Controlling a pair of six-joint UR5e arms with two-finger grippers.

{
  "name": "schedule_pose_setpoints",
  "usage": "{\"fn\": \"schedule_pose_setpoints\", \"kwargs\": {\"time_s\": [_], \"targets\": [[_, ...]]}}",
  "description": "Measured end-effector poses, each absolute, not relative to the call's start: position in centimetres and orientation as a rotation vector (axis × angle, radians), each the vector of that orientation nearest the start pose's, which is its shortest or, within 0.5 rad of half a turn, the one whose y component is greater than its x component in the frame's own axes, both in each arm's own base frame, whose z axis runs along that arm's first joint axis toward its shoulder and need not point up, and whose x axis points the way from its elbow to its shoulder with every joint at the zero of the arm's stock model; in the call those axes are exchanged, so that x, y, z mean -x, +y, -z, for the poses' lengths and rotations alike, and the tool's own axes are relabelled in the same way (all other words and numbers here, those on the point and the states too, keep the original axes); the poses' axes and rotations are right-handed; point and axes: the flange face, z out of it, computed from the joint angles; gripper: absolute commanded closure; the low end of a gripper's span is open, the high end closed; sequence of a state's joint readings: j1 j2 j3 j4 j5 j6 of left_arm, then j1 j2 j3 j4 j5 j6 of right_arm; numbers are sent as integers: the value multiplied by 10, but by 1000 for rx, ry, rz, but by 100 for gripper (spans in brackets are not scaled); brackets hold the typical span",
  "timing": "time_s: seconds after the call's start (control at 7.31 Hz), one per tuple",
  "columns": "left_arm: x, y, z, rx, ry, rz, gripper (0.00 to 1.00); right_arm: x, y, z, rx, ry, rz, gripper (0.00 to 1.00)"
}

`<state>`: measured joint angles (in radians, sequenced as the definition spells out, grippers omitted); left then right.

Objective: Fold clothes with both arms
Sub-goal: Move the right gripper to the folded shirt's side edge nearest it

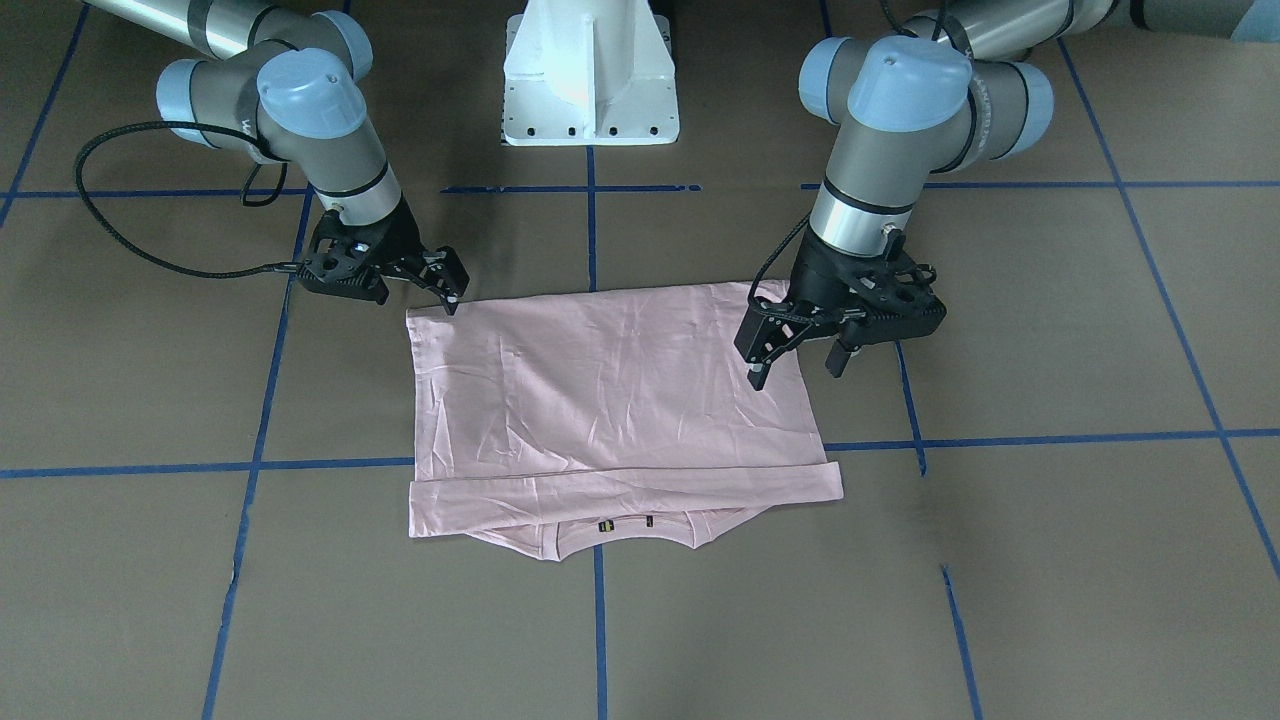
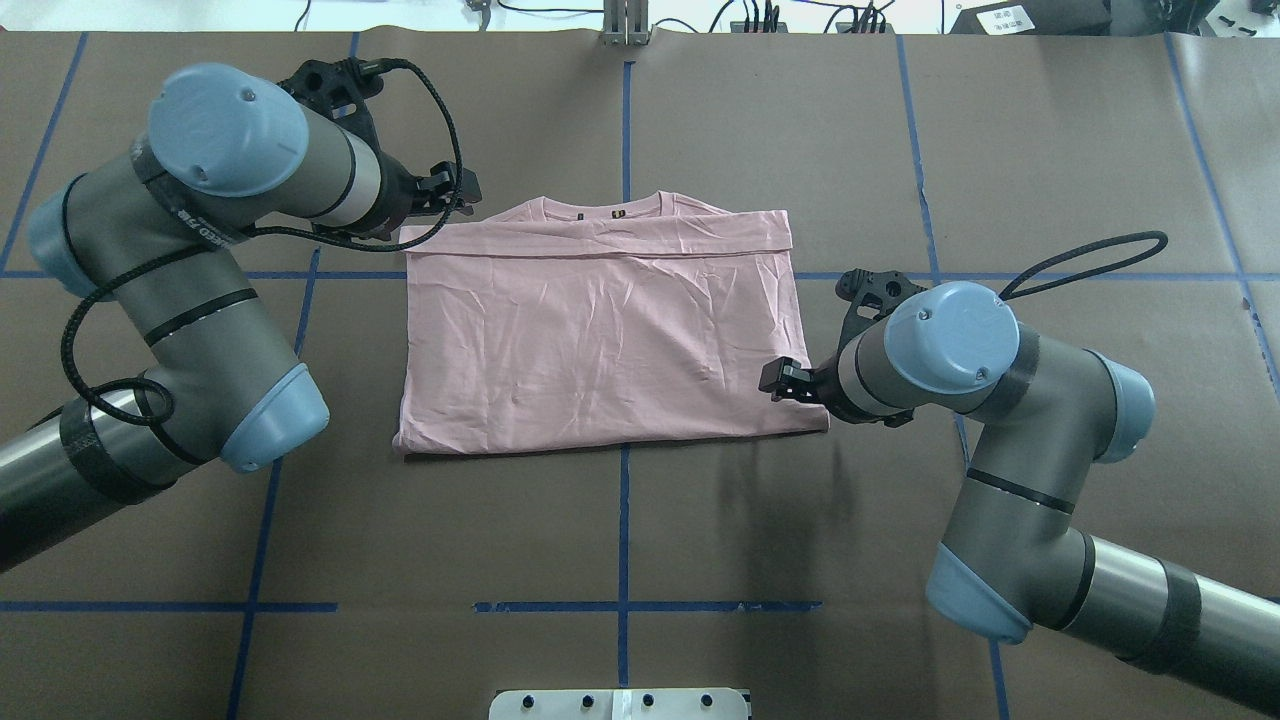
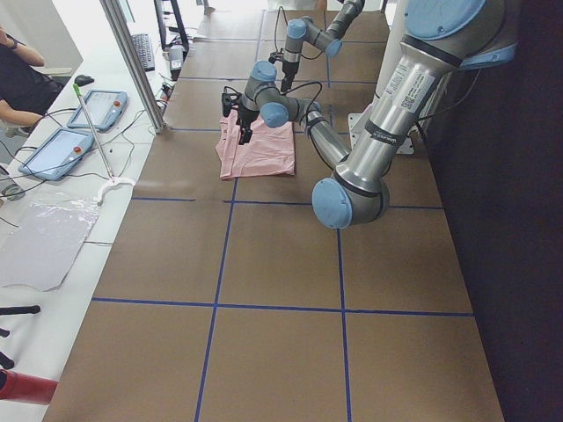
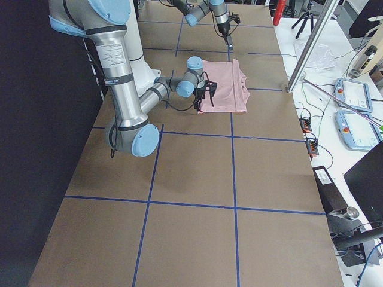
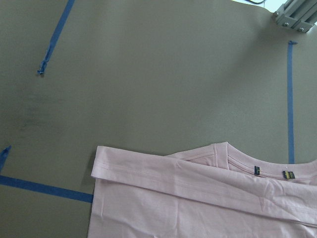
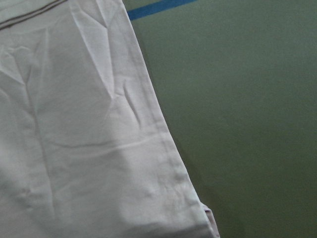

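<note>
Left gripper (image 1: 795, 368): I'm seeing it hovering with its jaws spread wide, holding nothing, above the shirt's left edge.
Right gripper (image 1: 450, 297): it's sitting at the shirt's corner nearest the robot; its jaws are standing wide apart.
T-shirt (image 1: 610, 400): it's lying folded flat on the table (image 1: 1000, 560), collar pointing away from the robot.

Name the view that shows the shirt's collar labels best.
Left wrist-mounted: both collar labels show large and separate on the T-shirt. Front-facing and overhead show them tiny; side views and right wrist show none.
</note>
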<state>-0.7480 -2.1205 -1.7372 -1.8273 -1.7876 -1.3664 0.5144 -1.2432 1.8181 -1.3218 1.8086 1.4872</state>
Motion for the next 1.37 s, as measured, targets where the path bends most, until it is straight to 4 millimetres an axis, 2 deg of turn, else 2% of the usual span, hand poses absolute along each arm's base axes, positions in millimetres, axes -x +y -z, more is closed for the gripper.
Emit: {"fn": "schedule_pose_setpoints", "kwargs": {"time_s": [0.27,0.82,0.96,1.09,1.37], "targets": [[-401,-525,-236,-269,972,400,0,477,-389,-350,-27,-839,-298,0],[-392,-517,-228,-269,1004,423,0,482,-394,-359,-42,-817,-277,0],[-392,-516,-227,-271,1007,423,0,484,-397,-359,-46,-815,-272,2],[-391,-515,-225,-273,1010,423,0,486,-399,-356,-48,-819,-269,10],[-388,-511,-218,-277,1021,419,0,489,-400,-355,-49,-817,-265,14]]}}
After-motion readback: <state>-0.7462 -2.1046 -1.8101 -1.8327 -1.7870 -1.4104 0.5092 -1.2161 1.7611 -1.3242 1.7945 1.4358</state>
